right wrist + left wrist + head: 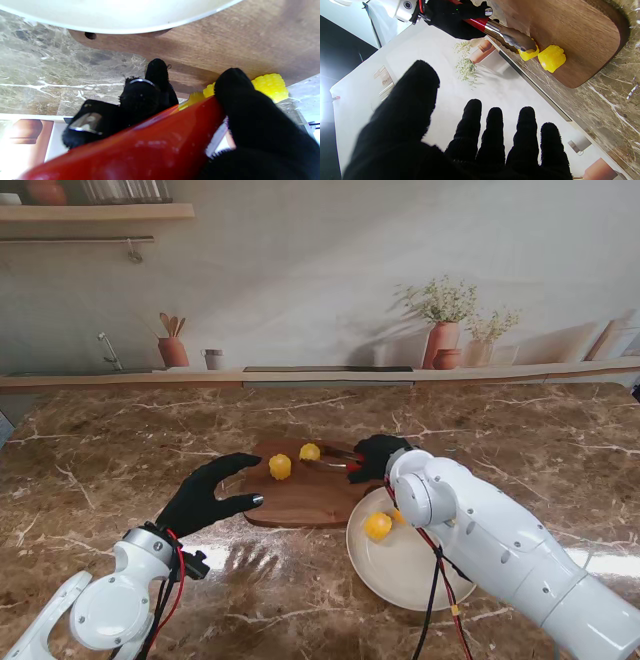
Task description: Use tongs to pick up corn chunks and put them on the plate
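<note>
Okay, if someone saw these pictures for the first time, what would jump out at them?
The bright yellow corn chunks: two on the wooden cutting board at the table's middle, the nearer corn chunk free and the farther corn chunk at the tips of the red-handled tongs, plus at least two more corn chunks already on the white plate to the right. The black-gloved right robot hand grips the tongs, while the left robot hand hovers open beside the board.

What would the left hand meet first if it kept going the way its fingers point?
Most likely the cutting board: the left hand is open, its fingers pointing at the near left edge. The nearer corn chunk lies farther on; height is unclear.
</note>
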Tool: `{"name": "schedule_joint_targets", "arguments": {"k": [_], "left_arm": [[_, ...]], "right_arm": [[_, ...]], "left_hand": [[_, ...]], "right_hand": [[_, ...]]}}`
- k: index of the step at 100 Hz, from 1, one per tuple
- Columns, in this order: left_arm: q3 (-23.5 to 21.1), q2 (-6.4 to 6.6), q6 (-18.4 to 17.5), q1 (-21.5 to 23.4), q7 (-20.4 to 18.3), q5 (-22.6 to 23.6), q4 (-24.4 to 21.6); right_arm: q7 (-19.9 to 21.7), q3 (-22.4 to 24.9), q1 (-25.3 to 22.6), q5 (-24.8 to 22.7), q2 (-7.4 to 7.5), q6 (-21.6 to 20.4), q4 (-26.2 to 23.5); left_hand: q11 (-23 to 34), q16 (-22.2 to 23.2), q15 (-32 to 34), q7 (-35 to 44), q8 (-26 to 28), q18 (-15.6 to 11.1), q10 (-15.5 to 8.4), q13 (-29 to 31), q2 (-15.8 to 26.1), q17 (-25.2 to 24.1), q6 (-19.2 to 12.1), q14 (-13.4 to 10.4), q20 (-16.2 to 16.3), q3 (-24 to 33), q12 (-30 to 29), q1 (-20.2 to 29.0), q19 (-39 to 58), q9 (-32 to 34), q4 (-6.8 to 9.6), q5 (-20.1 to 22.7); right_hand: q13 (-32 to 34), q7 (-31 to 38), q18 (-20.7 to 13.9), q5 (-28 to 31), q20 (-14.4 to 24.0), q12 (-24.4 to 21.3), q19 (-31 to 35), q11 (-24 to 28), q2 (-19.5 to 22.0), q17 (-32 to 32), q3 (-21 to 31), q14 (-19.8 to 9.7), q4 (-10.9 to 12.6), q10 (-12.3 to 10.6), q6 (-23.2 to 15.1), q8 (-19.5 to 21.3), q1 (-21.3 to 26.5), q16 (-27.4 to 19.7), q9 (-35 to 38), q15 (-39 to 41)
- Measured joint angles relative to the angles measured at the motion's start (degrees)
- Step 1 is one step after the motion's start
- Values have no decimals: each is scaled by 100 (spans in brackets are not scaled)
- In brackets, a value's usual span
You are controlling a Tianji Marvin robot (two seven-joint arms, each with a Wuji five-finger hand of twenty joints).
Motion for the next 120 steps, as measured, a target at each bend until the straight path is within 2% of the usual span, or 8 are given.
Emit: {"name": "schedule_joint_targets", "arguments": {"k": [22, 45, 58, 70, 92, 120], "left_arm": [[7, -2, -19, 3, 34, -2, 0], [27, -5, -63, -4, 77, -10, 20], [49, -8, -107, -15, 113, -10, 43], [64, -14, -152, -21, 153, -10, 73], [77, -21, -173, -28, 184, -15, 114], [81, -35, -208, -20, 255, -21, 145]], "right_arm": [[217, 995, -819, -672, 72, -158, -897], [283, 2198, -2028, -1404, 99, -449, -1962], [327, 2830, -2750, -1474, 112, -561, -2506], [166, 3338, -3414, -1490, 111, -604, -2849], [-39, 4077, -4488, -1581, 77, -257, -3333], [-432, 4599, -5517, -1670, 30, -215, -3687]], "left_hand": [[0, 0, 0, 0, 0, -1, 0, 0, -5, 0, 0, 0, 55, -69, 0, 1, -1, 0, 0, 0], [0, 0, 0, 0, 0, -1, 0, 0, -5, -1, 0, 0, 59, -69, 0, 1, -1, 0, 0, 0], [0, 0, 0, 0, 0, -1, 0, 0, -5, -1, 0, 0, 60, -68, 0, 1, -2, 0, 1, 0], [0, 0, 0, 0, 0, -1, 0, 0, -6, -1, 0, 0, 60, -68, 0, 1, -2, 0, 1, 0], [0, 0, 0, 0, 0, -1, 0, 0, -5, -1, 0, 0, 61, -68, 0, 1, -26, 0, 1, 0], [0, 0, 0, -2, 0, -1, 0, 0, -5, -1, 0, 0, 61, -68, 0, 1, -66, 0, 1, 0]], "right_hand": [[0, 43, 16, 1, 0, -2, 4, -7, 0, 0, 0, 6, 0, 10, 14, -3, 2, 0, 3, 0], [0, 69, 25, 1, 0, -29, 5, -12, -3, 1, 0, 11, -2, 37, 38, -73, 36, 0, 31, -7], [0, 75, 32, 1, 0, -65, 7, -76, -3, 14, 0, 17, -61, 65, 81, -85, 49, 0, 59, -60], [0, 83, 36, 2, 0, -65, 7, -81, -3, 16, 0, 30, -61, 73, 86, -96, 55, 0, 61, -70], [0, 123, 61, 3, 0, -71, 7, -142, -4, 18, 0, 64, -62, 133, 159, -141, 102, 0, 63, -137], [0, 132, 66, 3, 0, -75, 10, -152, -4, 21, -50, 71, -62, 147, 172, -149, 154, 0, 64, -152]]}}
